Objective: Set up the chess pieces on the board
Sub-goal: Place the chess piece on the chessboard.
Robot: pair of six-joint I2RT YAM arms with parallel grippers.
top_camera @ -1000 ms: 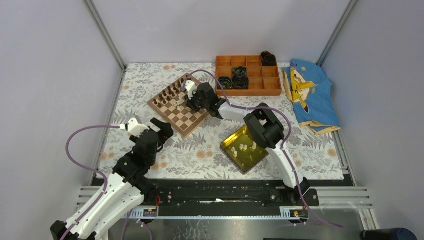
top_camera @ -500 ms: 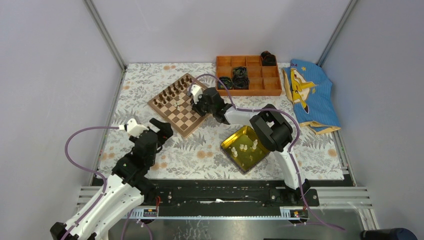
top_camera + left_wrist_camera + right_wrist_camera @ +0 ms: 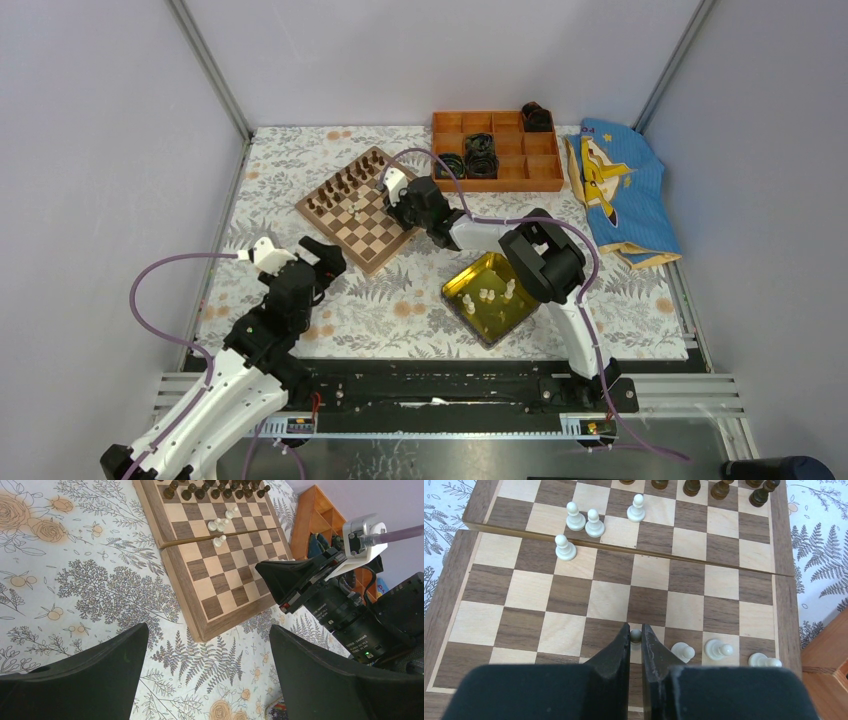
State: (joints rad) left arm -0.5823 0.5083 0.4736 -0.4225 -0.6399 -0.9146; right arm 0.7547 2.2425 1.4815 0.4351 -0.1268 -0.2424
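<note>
The board (image 3: 574,595) fills the right wrist view. My right gripper (image 3: 636,631) is shut on a cream-white pawn (image 3: 636,636), its head showing between the fingertips, just above the near rows. Three white pieces (image 3: 717,649) stand to its right on the near rank. Several more white pawns (image 3: 565,547) are clustered mid-board, with dark pieces (image 3: 719,487) along the far rank. From above, the right gripper (image 3: 395,205) is at the board's (image 3: 350,215) right edge. My left gripper (image 3: 207,630) hangs open over the floral mat near the board's (image 3: 220,580) near corner, holding nothing.
A glossy yellow tray (image 3: 478,318) with a few white pieces (image 3: 497,292) lies beside the right arm. An orange compartment box (image 3: 497,182) holding black items stands at the back. A blue printed cloth (image 3: 620,190) lies at the right.
The right gripper has shifted slightly right across the board with the pawn, and is still moving slowly. The left arm has not moved.
</note>
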